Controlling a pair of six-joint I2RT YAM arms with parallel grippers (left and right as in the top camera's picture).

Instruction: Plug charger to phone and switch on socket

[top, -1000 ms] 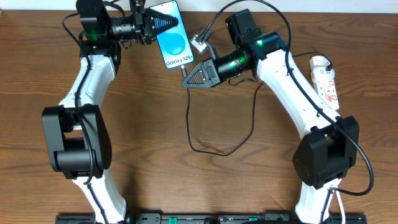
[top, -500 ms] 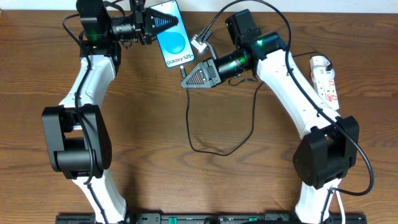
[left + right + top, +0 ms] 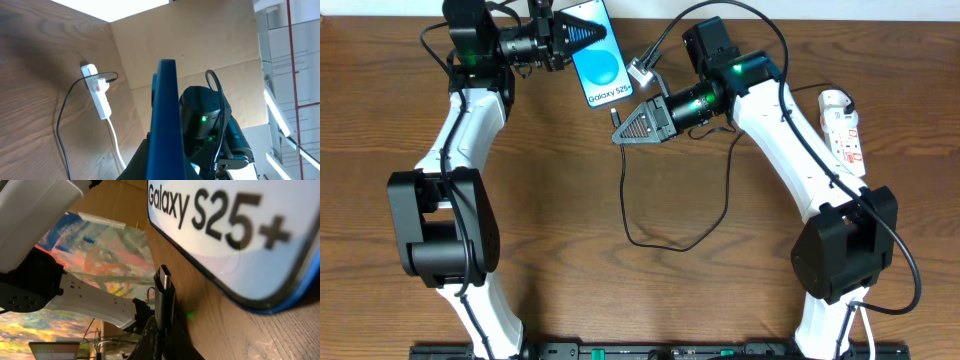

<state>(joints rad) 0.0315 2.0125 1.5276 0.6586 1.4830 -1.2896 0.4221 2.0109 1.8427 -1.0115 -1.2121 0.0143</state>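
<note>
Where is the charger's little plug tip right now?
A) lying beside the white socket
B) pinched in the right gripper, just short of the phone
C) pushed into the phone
B: in the right wrist view the right gripper pinches the plug tip, with a gap between it and the phone.

Robotics lab bench. White-and-black left robot arm (image 3: 470, 115) and right robot arm (image 3: 787, 115) rise from a black base rail (image 3: 650, 351) on a brown wood-grain table (image 3: 570, 200). Plain brown cardboard backdrop (image 3: 200, 45).

charger plug (image 3: 164, 294) just beside phone (image 3: 225, 245)
</note>
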